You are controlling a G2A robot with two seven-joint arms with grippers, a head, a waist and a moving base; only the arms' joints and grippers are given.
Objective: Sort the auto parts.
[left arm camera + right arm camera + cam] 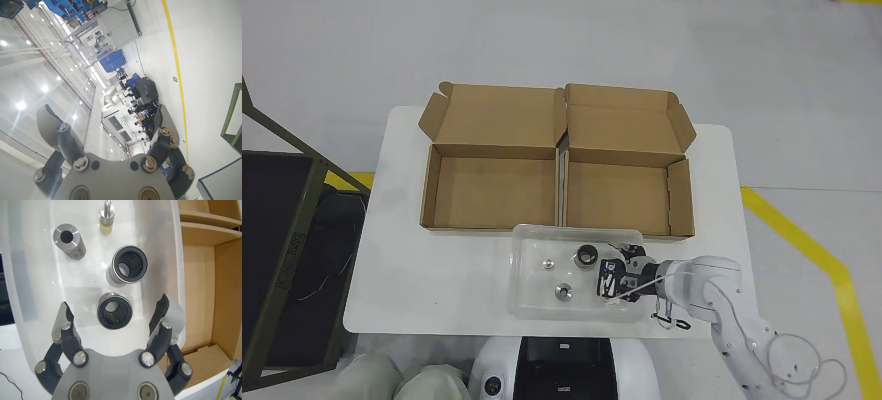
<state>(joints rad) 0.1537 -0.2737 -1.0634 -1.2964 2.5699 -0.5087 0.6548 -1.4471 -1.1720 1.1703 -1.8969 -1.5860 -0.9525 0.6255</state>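
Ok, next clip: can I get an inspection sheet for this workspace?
Surface: white table, carrying boxes and tray.
Job's things: clear tray holds nearer bearing, farther bearing, steel sleeve and threaded fitting; two open cardboard boxes, both empty.
Clutter: nothing seen.
Grippers: right gripper open at the nearer bearing, not gripping; left gripper open, holding nothing, facing the room.
Cables: pale cable looped beside the right arm.
Surroundings: yellow floor line; dark rack beside the table.
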